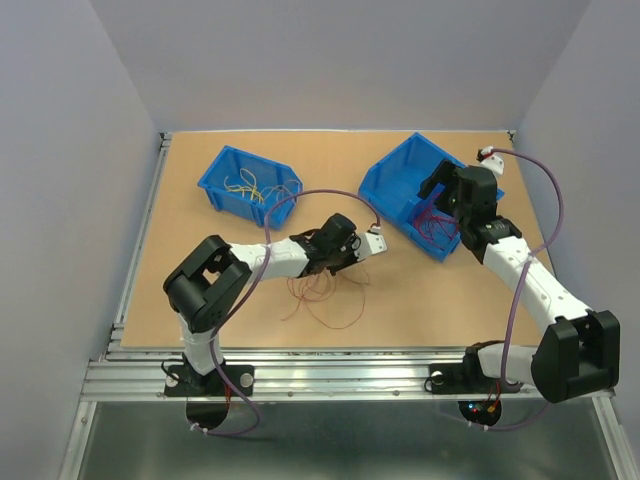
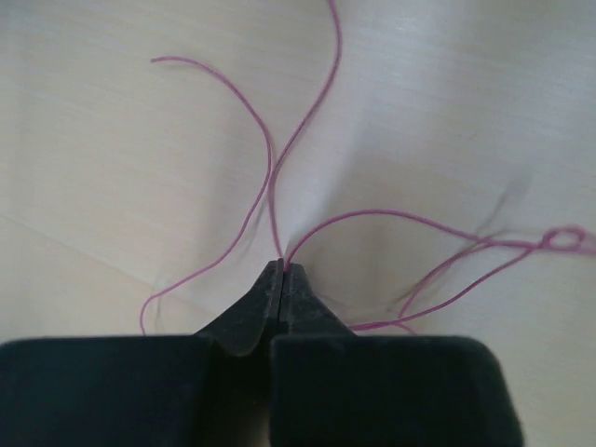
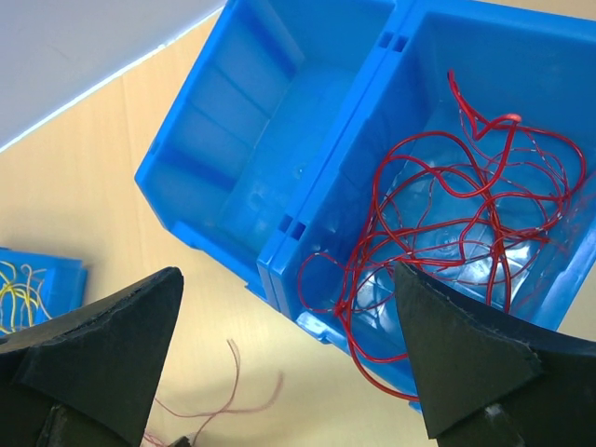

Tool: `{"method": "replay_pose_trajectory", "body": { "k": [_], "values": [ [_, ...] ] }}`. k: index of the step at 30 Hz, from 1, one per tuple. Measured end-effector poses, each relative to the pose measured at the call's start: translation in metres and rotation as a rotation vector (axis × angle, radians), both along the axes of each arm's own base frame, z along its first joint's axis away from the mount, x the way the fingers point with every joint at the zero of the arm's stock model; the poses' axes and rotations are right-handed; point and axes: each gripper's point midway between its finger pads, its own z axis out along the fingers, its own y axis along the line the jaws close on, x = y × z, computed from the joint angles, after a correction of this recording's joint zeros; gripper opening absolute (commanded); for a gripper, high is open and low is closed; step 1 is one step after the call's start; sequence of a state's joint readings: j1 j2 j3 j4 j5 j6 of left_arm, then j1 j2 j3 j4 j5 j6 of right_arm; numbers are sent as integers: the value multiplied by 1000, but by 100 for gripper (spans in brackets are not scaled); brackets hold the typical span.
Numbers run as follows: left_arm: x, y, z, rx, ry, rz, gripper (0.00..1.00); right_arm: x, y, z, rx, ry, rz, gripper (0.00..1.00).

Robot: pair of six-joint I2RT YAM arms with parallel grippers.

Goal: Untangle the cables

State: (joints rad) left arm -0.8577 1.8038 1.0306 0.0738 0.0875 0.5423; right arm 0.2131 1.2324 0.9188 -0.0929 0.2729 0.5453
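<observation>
left gripper (image 2: 282,272): closed together, pinching thin dark-red wire (image 2: 273,214) at frame centre | right gripper (image 3: 287,279): jaws apart above blue plastic bin (image 3: 372,112) of tangled red wires (image 3: 466,219), right side

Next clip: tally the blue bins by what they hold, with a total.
Left bin holding yellow cables: 1
Rightmost bin holding red cables: 1
Empty bin: 1
Total: 3

Bare tabletop (image 1: 160,230) lies open left of the loose red wires (image 1: 310,290); left blue bin (image 1: 215,185) and right blue bin (image 1: 390,185) stand behind, gap between.
</observation>
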Motion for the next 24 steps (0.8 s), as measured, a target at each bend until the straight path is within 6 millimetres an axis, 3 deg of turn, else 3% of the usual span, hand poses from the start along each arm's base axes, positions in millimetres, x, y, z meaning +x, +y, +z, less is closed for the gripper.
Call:
{"method": "replay_pose_trajectory", "body": {
  "k": [4, 6, 14, 20, 24],
  "values": [
    [5, 1, 17, -27, -40, 25, 0, 1, 6, 0, 6, -10, 34, 100],
    [3, 4, 36, -62, -66, 30, 0, 1, 11, 0, 15, -22, 67, 100],
    [-8, 11, 171, -305, -238, 27, 0, 0, 42, 0, 58, -76, 234, 100],
    [-14, 11, 258, -420, -301, 15, 0, -25, 119, 21, 176, -225, 658, 100],
    [-29, 12, 334, -536, -342, -26, 0, -65, 182, 37, 165, -319, 933, 100]
  ]
}}
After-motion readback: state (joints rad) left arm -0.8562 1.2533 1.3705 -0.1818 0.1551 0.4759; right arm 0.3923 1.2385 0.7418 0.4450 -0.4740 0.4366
